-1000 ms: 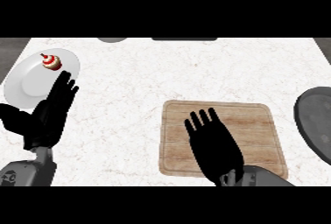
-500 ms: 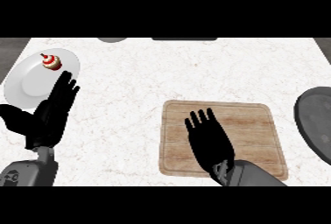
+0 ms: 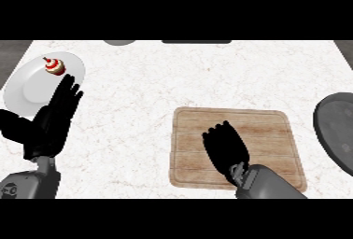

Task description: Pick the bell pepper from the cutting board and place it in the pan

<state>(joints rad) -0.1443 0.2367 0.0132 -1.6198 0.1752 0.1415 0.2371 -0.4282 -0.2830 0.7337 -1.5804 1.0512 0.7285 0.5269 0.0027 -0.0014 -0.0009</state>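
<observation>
My right hand (image 3: 224,148) sits over the cutting board (image 3: 270,131), low and left of the board's middle. The grey forearm comes up from the bottom edge at a slant, so the hand points up and slightly left. From this steep angle it reads as one dark shape against the wood. I cannot tell whether it is released, clenched or grasping anything.

I cannot make out the bell pepper anywhere. If it is on the board, it is probably under that hand, since the rest of the wood shows bare.

The pan (image 3: 338,133) lies at the right edge, a dark grey round partly cut off by the frame. It is apart from the board, with a strip of white marbled counter (image 3: 172,84) between them.

My left hand (image 3: 50,123) is at the far left, released. Its fingers (image 3: 69,95) are straight and close together, pointing up and a little right, with the thumb stuck out to the left. The fingertips overlap the lower right rim of the white plate (image 3: 27,88). It holds nothing. A cupcake (image 3: 55,66) with a red top stands near the plate's upper edge, clear of the hand.
</observation>
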